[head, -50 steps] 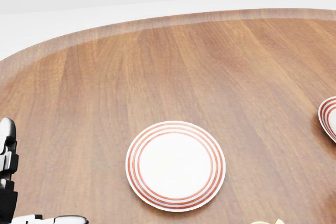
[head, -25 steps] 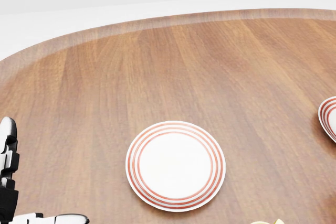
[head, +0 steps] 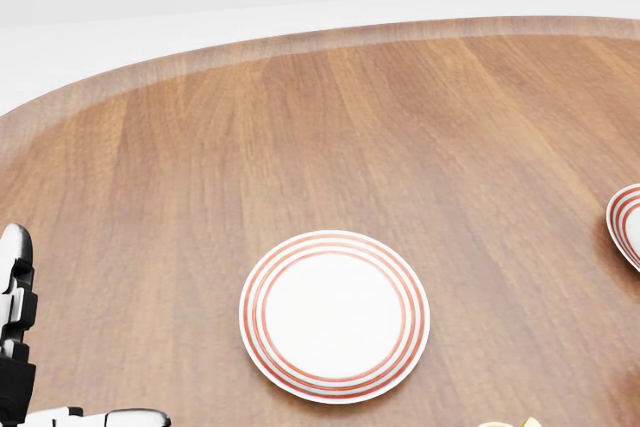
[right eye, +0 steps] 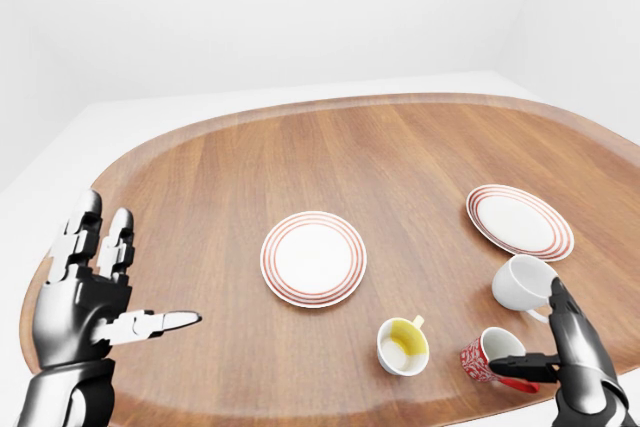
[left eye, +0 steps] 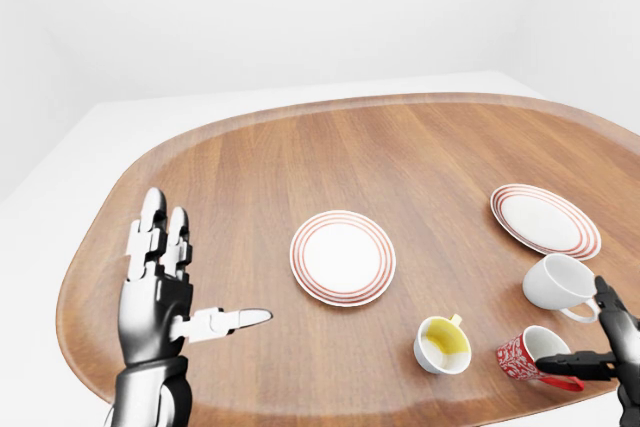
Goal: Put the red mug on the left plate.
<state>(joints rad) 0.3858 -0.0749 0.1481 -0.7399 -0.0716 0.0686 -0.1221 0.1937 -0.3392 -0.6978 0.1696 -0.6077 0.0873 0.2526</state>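
Note:
The red patterned mug (right eye: 480,359) sits near the table's bottom right edge, its mouth turned toward my right hand (right eye: 535,342). That hand is open: its thumb reaches across the mug's rim and handle, and the other fingers stand upright beside it. The left plate (left eye: 343,257), white with red rings, lies bare in the middle of the table and also shows in the head view (head: 334,316). My left hand (left eye: 195,277) hovers open at the bottom left, fingers spread, well apart from the plate.
A second ringed plate (left eye: 545,220) lies at the right. A white mug (left eye: 558,282) stands just above the red one. A mug with a yellow inside (left eye: 442,344) stands left of the red one. The wooden table's rim (left eye: 90,247) curves round at the left.

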